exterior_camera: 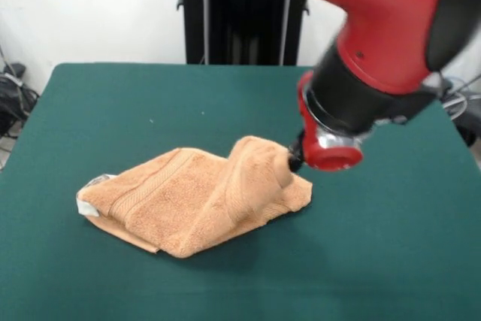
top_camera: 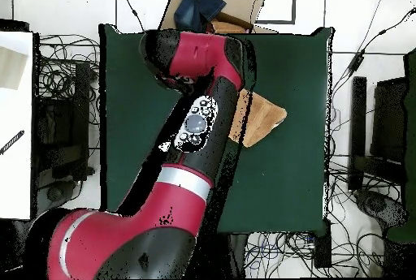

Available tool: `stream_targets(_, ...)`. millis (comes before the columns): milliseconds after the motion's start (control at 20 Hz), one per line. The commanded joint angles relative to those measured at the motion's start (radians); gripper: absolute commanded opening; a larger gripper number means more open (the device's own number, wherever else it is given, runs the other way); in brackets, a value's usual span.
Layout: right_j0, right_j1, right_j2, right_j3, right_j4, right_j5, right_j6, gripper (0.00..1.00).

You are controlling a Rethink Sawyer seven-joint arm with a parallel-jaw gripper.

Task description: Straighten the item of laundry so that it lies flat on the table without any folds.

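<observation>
The item of laundry (exterior_camera: 195, 201) is an orange-tan towel lying crumpled and folded over itself on the green table (exterior_camera: 391, 246), slightly left of the middle. A woven band runs across its left part, and a white tag (exterior_camera: 89, 195) shows at its left corner. Its right part is pulled up into a hump. My gripper (exterior_camera: 293, 159) sits at the top of that hump, shut on the cloth, and the red wrist hides most of it. From overhead only one corner of the item of laundry (top_camera: 262, 118) shows on the table (top_camera: 296, 66); the arm covers the rest and the gripper.
A cardboard box (top_camera: 231, 5) with dark blue cloth stands past the table's edge in the overhead view. Cables lie on the floor on both sides. The black pedestal column (exterior_camera: 240, 13) rises behind the table's far edge.
</observation>
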Motion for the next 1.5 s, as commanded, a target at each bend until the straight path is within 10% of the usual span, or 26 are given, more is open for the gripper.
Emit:
stream_targets(50, -0.039, -0.137, 0.133, 0.303, -0.096, -0.003, -0.316, 0.0)
stream_targets(800, -0.065, -0.097, 0.189, 0.134, -0.169, 0.139, -0.274, 0.0)
stream_targets(1200, -0.037, -0.193, 0.222, 0.363, -0.197, 0.001, -0.338, 0.0)
stream_targets(1500, -0.035, -0.166, 0.219, 0.272, -0.189, 0.092, -0.259, 0.0)
